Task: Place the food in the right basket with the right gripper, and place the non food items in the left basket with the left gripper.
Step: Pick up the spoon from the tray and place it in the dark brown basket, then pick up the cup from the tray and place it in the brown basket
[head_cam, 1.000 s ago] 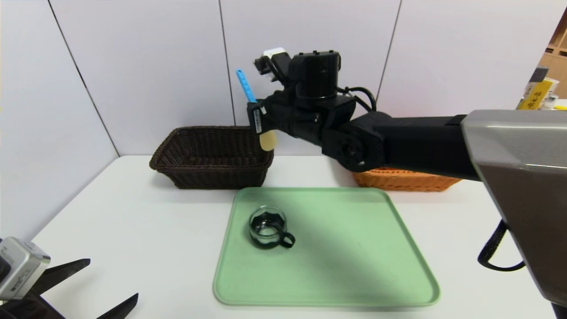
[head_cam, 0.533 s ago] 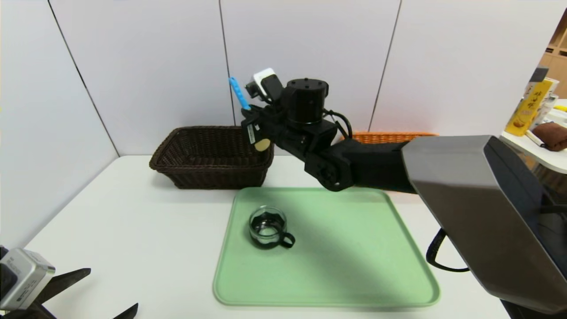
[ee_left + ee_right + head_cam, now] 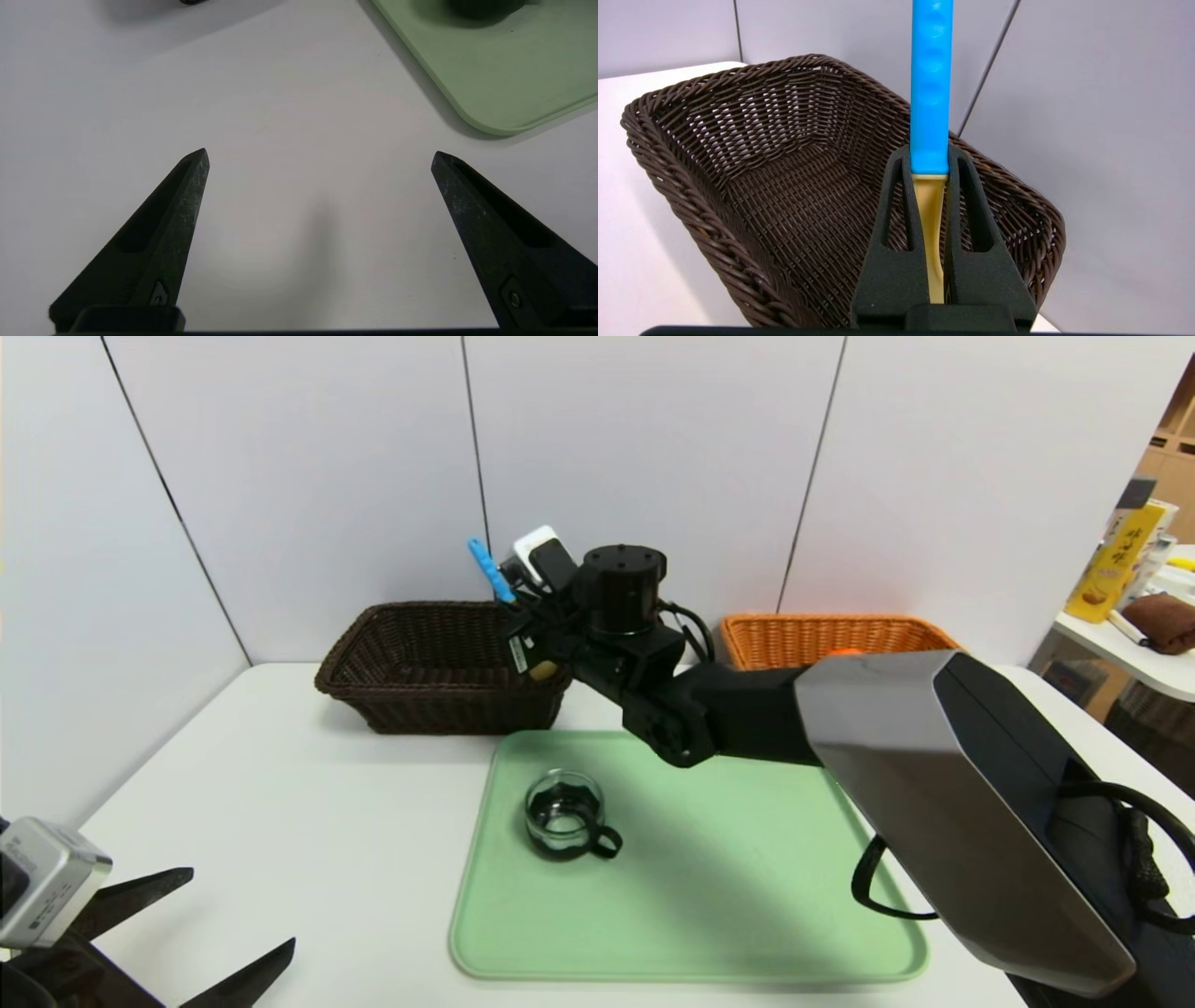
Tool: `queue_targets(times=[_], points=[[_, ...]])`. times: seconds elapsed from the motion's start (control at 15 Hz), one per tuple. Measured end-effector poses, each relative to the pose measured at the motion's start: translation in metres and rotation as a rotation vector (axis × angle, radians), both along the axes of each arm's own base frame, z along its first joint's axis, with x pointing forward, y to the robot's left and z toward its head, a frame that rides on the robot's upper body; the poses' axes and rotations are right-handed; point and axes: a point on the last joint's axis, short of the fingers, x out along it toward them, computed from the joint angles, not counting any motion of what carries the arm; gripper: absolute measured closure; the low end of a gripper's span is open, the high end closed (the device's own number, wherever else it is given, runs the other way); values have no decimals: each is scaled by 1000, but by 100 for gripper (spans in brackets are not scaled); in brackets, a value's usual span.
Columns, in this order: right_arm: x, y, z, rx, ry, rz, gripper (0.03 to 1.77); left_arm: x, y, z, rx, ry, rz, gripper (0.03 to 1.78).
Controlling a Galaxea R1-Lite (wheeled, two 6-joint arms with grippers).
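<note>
Spoon (image 3: 930,93) sits clamped in my right gripper (image 3: 930,186) above the dark left basket (image 3: 672,154), not dropped; glass cup (image 3: 564,815) waits on the tray (image 3: 747,896); left gripper (image 3: 320,161) idles spread wide.

Right hand (image 3: 929,163) clamped shut, outstretched; left hand (image 3: 320,156) spread, parked low.
</note>
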Motion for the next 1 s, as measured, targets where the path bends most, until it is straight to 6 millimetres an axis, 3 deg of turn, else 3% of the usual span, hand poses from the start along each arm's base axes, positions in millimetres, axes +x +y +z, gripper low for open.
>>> queue_targets(times=[0.2, 0.6, 1.0], points=[[2, 0, -3, -19, -10, -10, 165, 4, -1, 5, -3, -13, -1, 12], [2, -1, -3, -30, -17, -16, 85, 7, -2, 9, -5, -20, 0, 12], [0, -11, 19, 12, -103, -67, 44, 7, -2, 8, -4, -17, 2, 12]])
